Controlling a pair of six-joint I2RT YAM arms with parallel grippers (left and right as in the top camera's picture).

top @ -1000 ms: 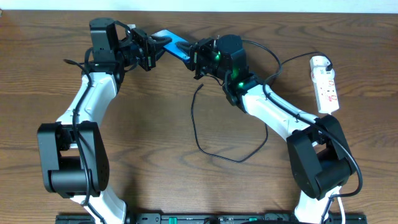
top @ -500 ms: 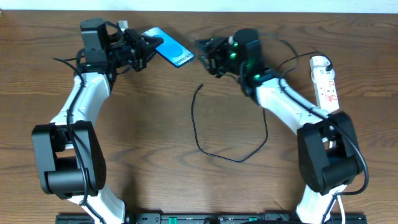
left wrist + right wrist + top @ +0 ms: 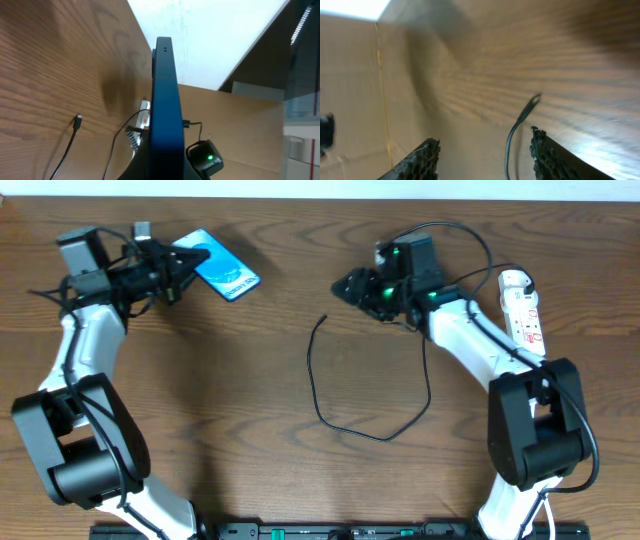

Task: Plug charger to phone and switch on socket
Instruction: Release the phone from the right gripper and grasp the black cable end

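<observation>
Upper left: left gripper (image 3: 183,266) pinches the phone (image 3: 224,271), held edge-on off the table. Upper centre: right gripper (image 3: 346,285) spread, empty, near the charger (image 3: 382,438) tip. We should grasp just behind the tip, keeping it square to the phone's port.

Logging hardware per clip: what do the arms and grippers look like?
The left arm and right arm share white link shells, bulky black joint housings and thin black cables along them. Green lights glow at the right wrist. The left gripper and right gripper are black; the right's fingers have honeycomb-textured faces.
</observation>
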